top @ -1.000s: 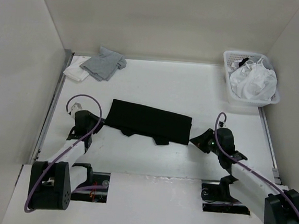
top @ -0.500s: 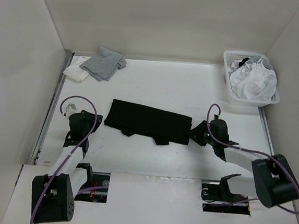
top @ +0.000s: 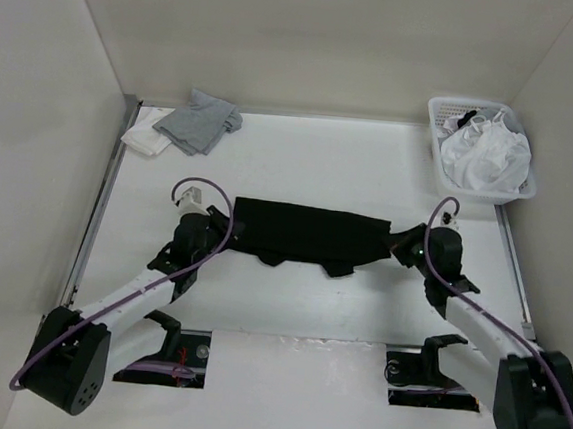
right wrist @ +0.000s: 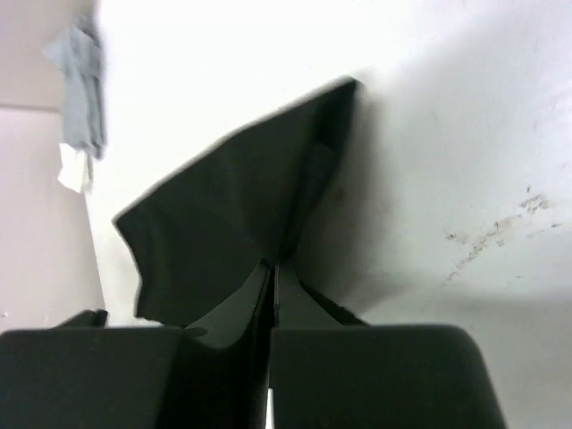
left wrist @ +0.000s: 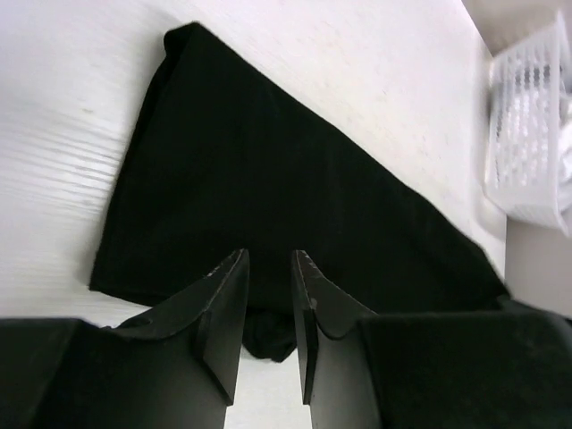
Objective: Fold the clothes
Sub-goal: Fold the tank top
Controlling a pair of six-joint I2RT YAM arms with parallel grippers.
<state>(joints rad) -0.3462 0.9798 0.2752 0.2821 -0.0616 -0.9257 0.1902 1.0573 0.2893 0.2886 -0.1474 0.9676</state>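
Table (top: 311,166): tee (top: 310,232) in R end effector (right wrist: 272,266)

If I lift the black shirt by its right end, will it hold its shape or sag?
Likely floppy: the black T-shirt tents toward the right end effector pinching it. Probably thin and light: it lies flat on the table, so the unheld length should sag.

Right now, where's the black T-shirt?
In the top view, the black T-shirt lies as a long folded strip just beyond both arms. Its left end is at the left gripper and its right end is pinched in the right gripper.
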